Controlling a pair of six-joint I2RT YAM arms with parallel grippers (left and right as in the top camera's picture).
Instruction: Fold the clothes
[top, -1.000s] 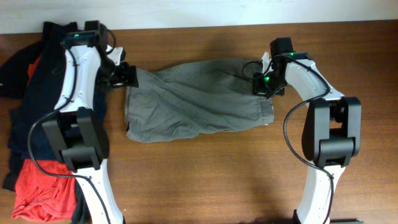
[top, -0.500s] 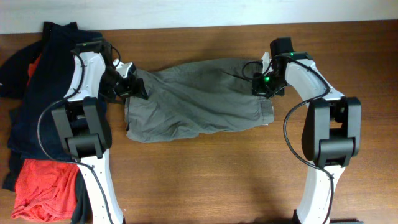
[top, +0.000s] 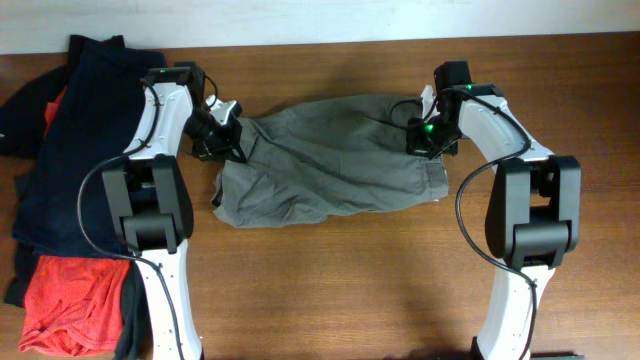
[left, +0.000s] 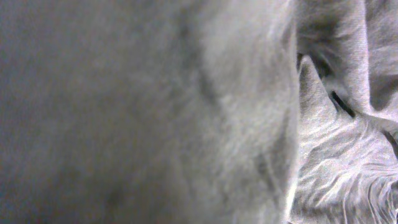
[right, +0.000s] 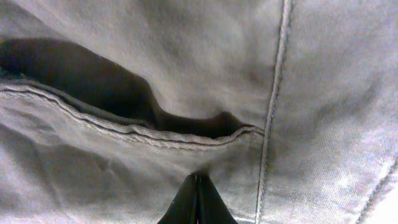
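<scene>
The grey shorts (top: 330, 155) lie crumpled at the middle of the table (top: 350, 270), a little toward 12 o'clock. The left gripper (top: 225, 140) grasps their 10 o'clock corner, the cloth gathered up to it and smothering the wrist view. The right gripper (top: 425, 135) is shut over the 2 o'clock end, just below a pocket (right: 93, 81) opening. A navy garment (top: 60, 170) lies at 9 o'clock and a red garment (top: 65, 300) at 8 o'clock.

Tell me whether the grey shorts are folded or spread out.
Spread out, not folded: the shorts lie wrinkled and stretched lengthwise on the table between the left gripper and the right gripper.
</scene>
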